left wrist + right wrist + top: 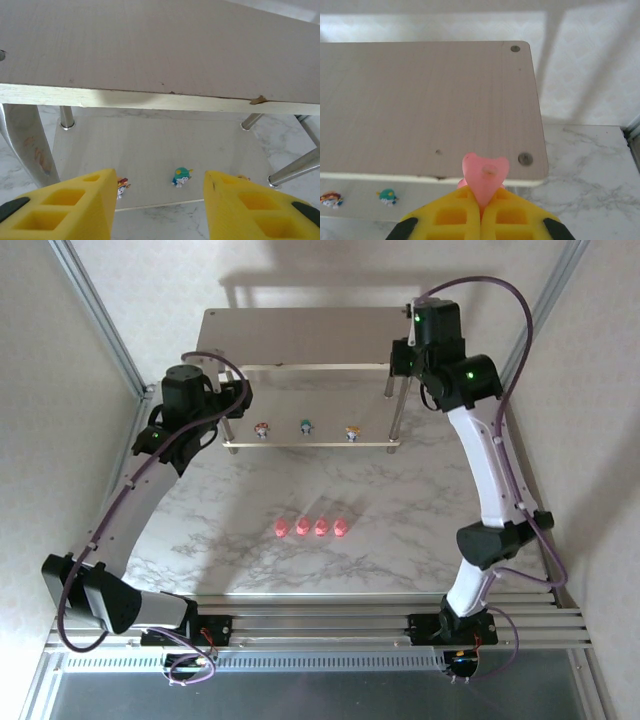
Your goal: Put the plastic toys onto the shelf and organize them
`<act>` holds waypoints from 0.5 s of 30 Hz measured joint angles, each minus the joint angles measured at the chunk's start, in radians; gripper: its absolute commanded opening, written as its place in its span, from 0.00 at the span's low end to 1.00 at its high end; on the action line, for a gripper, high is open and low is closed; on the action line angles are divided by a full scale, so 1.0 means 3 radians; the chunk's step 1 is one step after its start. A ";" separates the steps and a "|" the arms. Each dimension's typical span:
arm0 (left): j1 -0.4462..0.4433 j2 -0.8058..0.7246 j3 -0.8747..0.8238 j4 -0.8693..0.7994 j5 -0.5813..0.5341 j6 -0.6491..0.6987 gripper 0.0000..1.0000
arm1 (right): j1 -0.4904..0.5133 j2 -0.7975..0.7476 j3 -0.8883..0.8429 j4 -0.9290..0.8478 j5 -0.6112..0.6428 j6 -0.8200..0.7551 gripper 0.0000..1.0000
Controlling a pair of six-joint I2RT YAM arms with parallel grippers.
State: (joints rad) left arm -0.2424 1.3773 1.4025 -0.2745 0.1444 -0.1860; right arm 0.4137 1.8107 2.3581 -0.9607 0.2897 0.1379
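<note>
My right tool (481, 202) pinches a rounded pink plastic pig toy (485, 176) above the front right corner of the beige two-tier metal shelf (420, 100), whose top lies ahead and below; my left tool (157, 197) hangs open, empty.

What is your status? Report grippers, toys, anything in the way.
Right gripper shut on a pink pig, at the shelf top. Left gripper open, empty, facing the lower board. Three figurines there; four pigs on the table. Nothing blocking.

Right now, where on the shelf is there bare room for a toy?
The top board is bare between its corner screws. The lower board is free behind the three figurines, and between them along its front edge.
</note>
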 measured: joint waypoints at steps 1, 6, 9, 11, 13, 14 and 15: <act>0.0003 0.0019 0.0017 -0.0013 0.0000 0.0000 0.49 | -0.0022 0.0067 0.0061 0.0001 -0.0020 -0.0015 0.00; 0.0018 0.0067 0.0103 -0.0061 0.0008 0.0001 0.49 | -0.0078 0.0303 0.0277 0.0011 -0.0112 -0.0070 0.00; 0.0031 0.0069 0.0130 -0.0065 0.0006 0.0011 0.49 | -0.0097 0.0390 0.0383 0.0017 -0.0172 -0.0075 0.00; 0.0039 0.0069 0.0139 -0.0066 0.0006 0.0011 0.49 | -0.0107 0.0423 0.0409 0.0027 -0.0195 -0.0075 0.00; 0.0051 0.0069 0.0139 -0.0074 0.0006 0.0011 0.49 | -0.0116 0.0456 0.0425 0.0025 -0.0214 -0.0074 0.00; 0.0058 0.0067 0.0139 -0.0078 0.0006 0.0011 0.49 | -0.0121 0.0476 0.0426 0.0025 -0.0224 -0.0074 0.00; 0.0062 0.0067 0.0139 -0.0079 0.0006 0.0011 0.49 | -0.0121 0.0496 0.0429 0.0025 -0.0229 -0.0074 0.00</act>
State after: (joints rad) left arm -0.2237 1.3975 1.4441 -0.2981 0.1463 -0.1825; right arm 0.3775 1.9594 2.4866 -0.9531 0.2211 0.1158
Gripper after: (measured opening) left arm 0.490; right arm 0.043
